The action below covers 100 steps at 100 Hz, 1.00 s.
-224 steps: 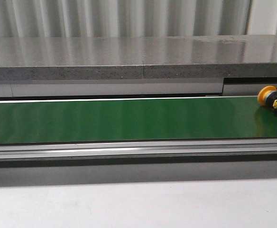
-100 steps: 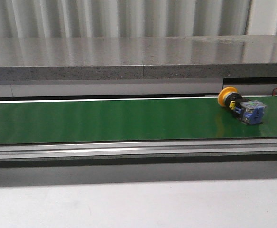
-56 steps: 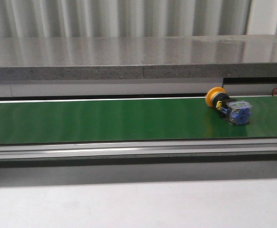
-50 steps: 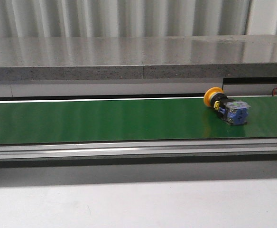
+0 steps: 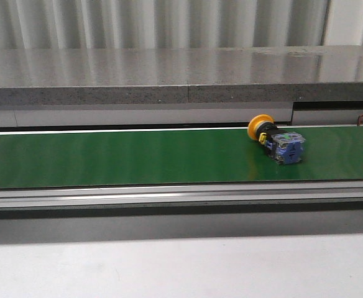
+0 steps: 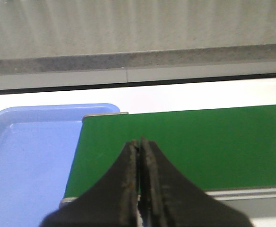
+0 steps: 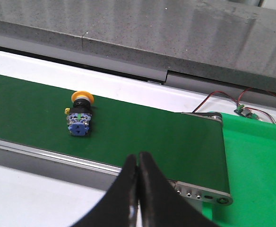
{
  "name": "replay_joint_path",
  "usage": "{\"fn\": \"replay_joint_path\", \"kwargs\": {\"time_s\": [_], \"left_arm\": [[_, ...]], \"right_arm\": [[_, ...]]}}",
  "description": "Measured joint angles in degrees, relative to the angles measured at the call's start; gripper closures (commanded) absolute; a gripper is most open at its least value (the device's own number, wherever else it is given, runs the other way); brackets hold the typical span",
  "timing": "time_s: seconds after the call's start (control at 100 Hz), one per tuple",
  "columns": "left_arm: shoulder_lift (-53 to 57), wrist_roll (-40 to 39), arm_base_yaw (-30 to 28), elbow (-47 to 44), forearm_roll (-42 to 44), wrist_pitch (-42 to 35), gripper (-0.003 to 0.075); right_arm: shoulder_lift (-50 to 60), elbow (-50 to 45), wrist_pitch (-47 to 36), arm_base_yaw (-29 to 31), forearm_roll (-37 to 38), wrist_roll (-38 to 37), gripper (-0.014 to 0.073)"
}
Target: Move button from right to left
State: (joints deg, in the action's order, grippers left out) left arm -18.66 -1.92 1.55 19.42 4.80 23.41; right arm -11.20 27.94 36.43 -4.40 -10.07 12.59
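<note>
So the button (image 5: 276,141) has slid left along the green belt (image 5: 119,156) over the last couple of seconds: it was at the far right edge of the front view, now it's right of centre, lying on its side near the belt's far edge, orange cap pointing to the back-left and blue base toward the front. Neither arm touched it, so I'd judge the conveyor itself is doing the carrying. Most of the belt's length is still ahead of it.

Right gripper (image 7: 138,182): fingers pressed together, nothing between them, hanging over the near rail with the button (image 7: 80,115) well apart from it. Left gripper (image 6: 139,182): also clenched empty, waiting over the belt's left end.

Around:
- blue tray (image 6: 29,151) sits right at the belt's left end, the likely drop-off.
- green pad (image 7: 261,161) past the belt's right roller, with red wires (image 7: 230,97) and a small board behind it, out of the way.
- grey ledge (image 5: 181,74) runs along behind the belt.

Nothing lies on the belt between the button and the left end. The one worry: it's on its side with a round cap, so it may roll or skew near the far edge before a pick. Either gripper must open first.
</note>
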Motion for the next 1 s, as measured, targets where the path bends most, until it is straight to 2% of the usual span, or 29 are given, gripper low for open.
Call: {"fn": "replay_joint_path", "kwargs": {"time_s": [0.08,0.15,0.2,0.27,0.34,0.76,1.0], "left_arm": [[-3.75,0.00,0.00,2.52,0.00,1.41,0.0632],[-6.69,0.00,0.00,4.30,0.00,3.03,0.0471],[-8.59,0.00,0.00,5.51,0.00,3.87,0.0307],[-10.86,0.00,0.00,6.64,0.00,4.79,0.0125],[-12.52,0.00,0.00,7.10,0.00,4.79,0.0038],[-15.42,0.00,0.00,7.80,-1.60,2.09,0.0029],[-21.32,0.26,0.00,16.20,-4.80,9.79,0.0029]], "right_arm": [[0.00,0.00,0.00,0.00,0.00,0.00,0.0660],[0.00,0.00,0.00,0.00,0.00,0.00,0.0660],[0.00,0.00,0.00,0.00,0.00,0.00,0.0660],[0.00,0.00,0.00,0.00,0.00,0.11,0.0660],[0.00,0.00,0.00,0.00,0.00,0.11,0.0660],[0.00,0.00,0.00,0.00,0.00,0.11,0.0660],[0.00,0.00,0.00,0.00,0.00,0.11,0.0660]]}}
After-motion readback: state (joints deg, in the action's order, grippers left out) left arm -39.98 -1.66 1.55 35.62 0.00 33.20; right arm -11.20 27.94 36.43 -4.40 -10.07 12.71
